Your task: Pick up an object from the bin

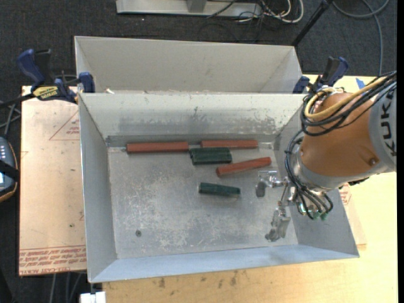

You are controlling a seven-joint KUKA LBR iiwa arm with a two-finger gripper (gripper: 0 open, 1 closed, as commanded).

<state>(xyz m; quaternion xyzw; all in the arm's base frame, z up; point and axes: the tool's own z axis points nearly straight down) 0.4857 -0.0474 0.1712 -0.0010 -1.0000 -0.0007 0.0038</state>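
Observation:
My gripper point(270, 206) hangs low at the right side of the bin, under the orange wrist cover. Its two metal fingers stand well apart, open, with bare bin floor between them. The upper fingertip point(262, 185) lies just right of a small dark green block point(219, 190) in the middle of the bin, apart from it. A short red-brown bar point(243, 166) lies tilted just above that fingertip. The lower fingertip point(275, 230) is near the bin's front right wall.
Towards the back wall lie a long red-brown bar point(158, 148), a second red-brown bar point(229, 144) and another dark green block point(211, 156) beside them. The arm and its cables cover the bin's right wall.

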